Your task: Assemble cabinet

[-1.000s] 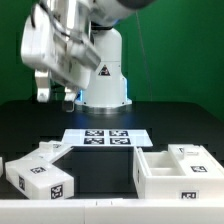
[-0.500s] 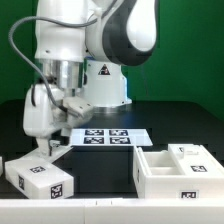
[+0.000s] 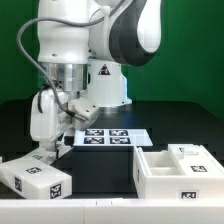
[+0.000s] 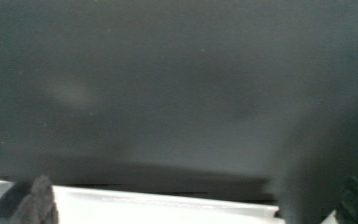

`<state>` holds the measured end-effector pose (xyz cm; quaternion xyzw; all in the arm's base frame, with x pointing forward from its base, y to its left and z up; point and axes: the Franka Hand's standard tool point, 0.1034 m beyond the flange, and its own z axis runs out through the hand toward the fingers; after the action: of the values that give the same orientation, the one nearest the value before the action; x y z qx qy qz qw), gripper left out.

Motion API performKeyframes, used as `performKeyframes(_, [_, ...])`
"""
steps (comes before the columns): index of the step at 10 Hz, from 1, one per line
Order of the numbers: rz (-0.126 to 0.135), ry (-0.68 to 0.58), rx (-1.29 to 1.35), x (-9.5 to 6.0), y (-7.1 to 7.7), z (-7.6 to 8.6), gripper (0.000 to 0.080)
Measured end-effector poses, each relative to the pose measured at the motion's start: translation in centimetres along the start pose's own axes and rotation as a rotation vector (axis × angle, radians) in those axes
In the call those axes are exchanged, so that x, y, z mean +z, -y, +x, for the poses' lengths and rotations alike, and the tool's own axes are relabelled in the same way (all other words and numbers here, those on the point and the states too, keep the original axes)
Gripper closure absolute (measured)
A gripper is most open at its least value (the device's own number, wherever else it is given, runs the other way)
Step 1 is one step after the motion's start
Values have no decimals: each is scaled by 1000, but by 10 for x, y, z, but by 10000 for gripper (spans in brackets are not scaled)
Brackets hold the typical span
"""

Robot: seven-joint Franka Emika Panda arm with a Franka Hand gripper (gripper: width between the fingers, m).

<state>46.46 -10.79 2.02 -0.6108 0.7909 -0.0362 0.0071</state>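
The end effector [image 3: 49, 150], jaws wide apart and empty, hangs over the panel [image 3: 35, 180] at eight o'clock on the bench [image 3: 105, 165]; it should straddle both edges squarely before closing.

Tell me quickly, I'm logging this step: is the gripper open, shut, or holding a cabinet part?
Gripper: open, jaws spread wide, nothing held between them.

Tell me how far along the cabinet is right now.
Early. Done: one panel with a handle fitted in the open box; the open box and the tagged block sit apart. In hand: nothing; the gripper hangs open close over the flat panel behind the block. Left: grasping and fitting the other pieces.
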Motion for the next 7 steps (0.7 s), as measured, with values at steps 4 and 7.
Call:
performKeyframes(4, [-7,-8,58,-4,-10,23,3])
performKeyframes(7, [-17,-26,140,1,-20,32,3])
